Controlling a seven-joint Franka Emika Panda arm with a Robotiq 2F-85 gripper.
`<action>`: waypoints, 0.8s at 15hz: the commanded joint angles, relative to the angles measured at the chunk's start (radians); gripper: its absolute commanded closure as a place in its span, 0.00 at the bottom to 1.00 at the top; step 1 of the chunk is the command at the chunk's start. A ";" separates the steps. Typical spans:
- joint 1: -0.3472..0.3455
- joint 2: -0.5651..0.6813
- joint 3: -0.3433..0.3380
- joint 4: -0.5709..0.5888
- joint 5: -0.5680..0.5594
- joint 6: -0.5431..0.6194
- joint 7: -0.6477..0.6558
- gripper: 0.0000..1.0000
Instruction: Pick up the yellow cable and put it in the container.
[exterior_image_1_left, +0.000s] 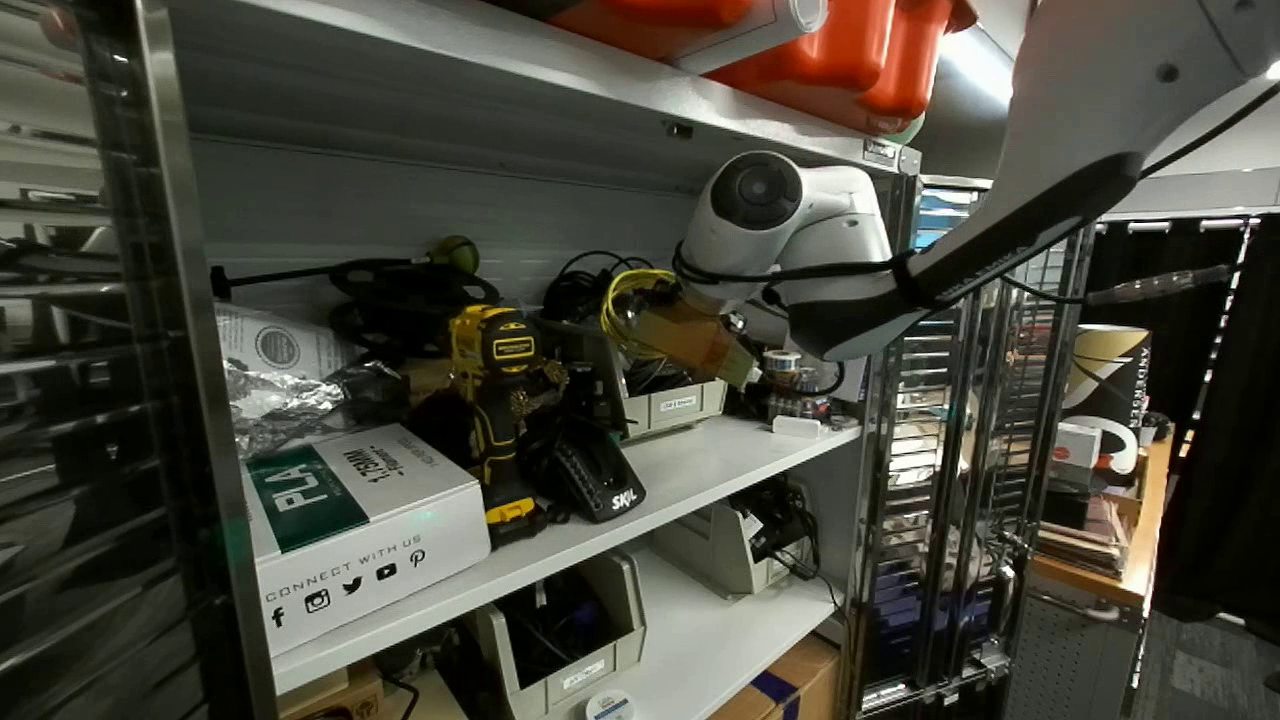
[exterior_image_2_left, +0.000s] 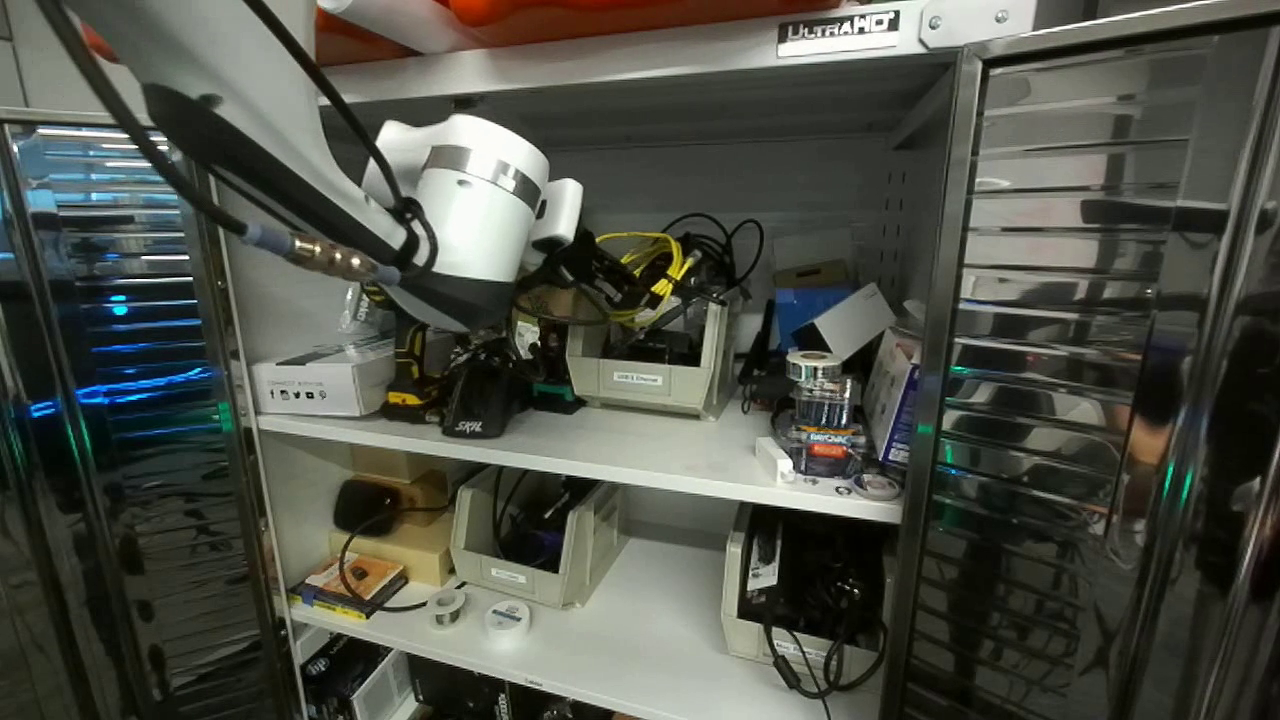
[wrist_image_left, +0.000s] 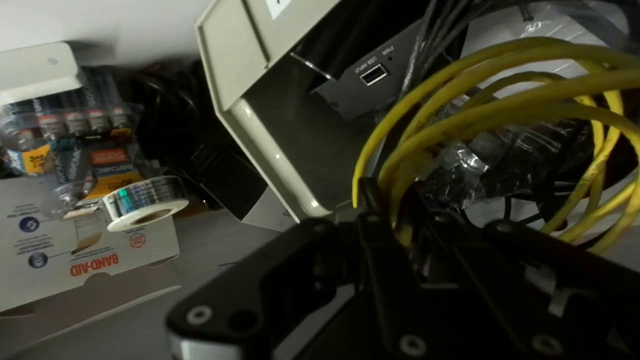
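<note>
Bin 1 (exterior_image_2_left: 640, 398), the landmark: low-fronted, beige plastic, white front label; stands on the white worktop (exterior_image_2_left: 650, 440). Contents: 1 dark grey device (wrist_image_left: 345, 95) marked "USB INPUT"; crumpled clear plastic wrapping (wrist_image_left: 472, 160). Black cable loops (exterior_image_2_left: 712, 248) show at its rear; inside or behind, cannot tell.

Yellow cable (wrist_image_left: 500, 114): 1 loose coil of thin bright yellow cord, over the mouth of bin 1; whether it touches the contents, cannot tell.

Black 2-fingered tool (wrist_image_left: 397, 215): fingers close together, strands of the coil pinched between them.

Bin 2 (exterior_image_2_left: 540, 590): beige plastic, on the white lower shelf (exterior_image_2_left: 660, 600), below and left of bin 1 in both exterior views. Contents: dark cords (exterior_image_2_left: 520, 545).

Bin 3 (exterior_image_2_left: 748, 638): beige plastic, same shelf, below and right of bin 1. Contents: black cables (exterior_image_2_left: 845, 600), some hanging over the front.

Left of bin 1: black plastic SKIL charger (exterior_image_2_left: 478, 400); farther left, yellow-and-black power drill (exterior_image_1_left: 490, 420). Right of bin 1: clear plastic battery packs (exterior_image_2_left: 828, 450), shiny roll of tape (exterior_image_2_left: 815, 365) on top.
</note>
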 joint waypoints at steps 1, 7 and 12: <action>0.023 0.088 -0.005 0.122 -0.071 -0.052 0.068 0.89; 0.025 0.079 -0.003 0.123 -0.089 -0.047 0.064 0.45; 0.019 0.028 -0.002 0.076 -0.056 -0.052 0.022 0.05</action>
